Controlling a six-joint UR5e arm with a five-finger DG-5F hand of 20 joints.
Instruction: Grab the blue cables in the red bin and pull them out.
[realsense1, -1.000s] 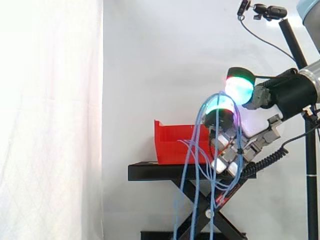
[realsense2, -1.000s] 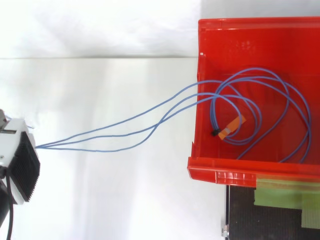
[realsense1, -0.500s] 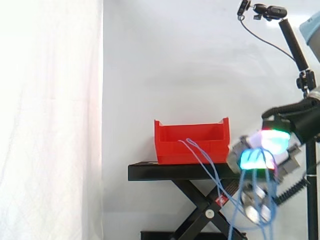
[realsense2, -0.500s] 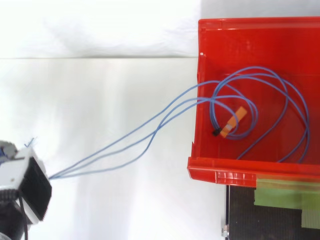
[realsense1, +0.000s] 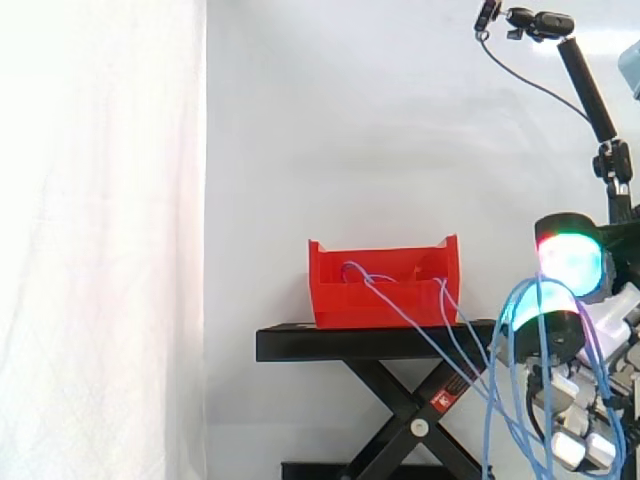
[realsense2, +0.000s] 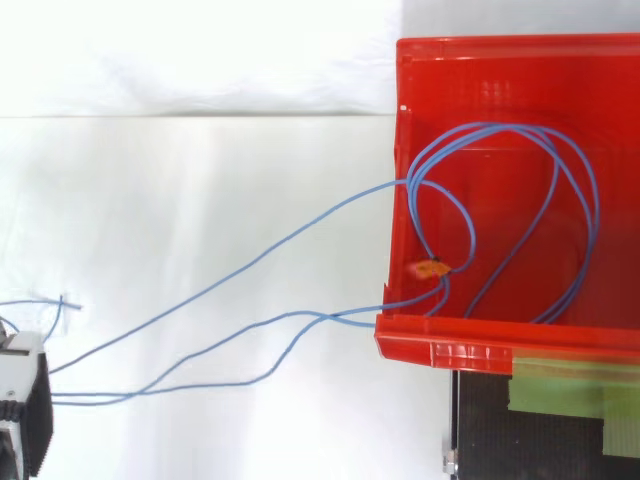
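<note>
A red bin (realsense1: 385, 290) stands on the black stand (realsense1: 375, 343); from above, its left wall (realsense2: 393, 240) has blue cables (realsense2: 300, 231) running over it. Loops of them still lie inside the bin, with an orange tag (realsense2: 432, 267) near the left wall. In the side view the blue cables (realsense1: 489, 400) slope down from the bin's rim to my hand (realsense1: 560, 330), low at the right edge and well clear of the bin. They are draped over its glowing fingertips (realsense1: 570, 265), and the hand is partly open. The top view has my hand (realsense2: 22, 410) at the lower left corner.
A black camera pole (realsense1: 590, 90) rises at the upper right of the side view. Green tape (realsense2: 560, 385) marks the stand below the bin in the top view. A white curtain (realsense1: 100, 240) hangs behind.
My hand has moved further from the bin, towards the top view's left edge. The loops inside have shifted, the orange tag slid towards the left wall, and one strand now crosses the near corner.
</note>
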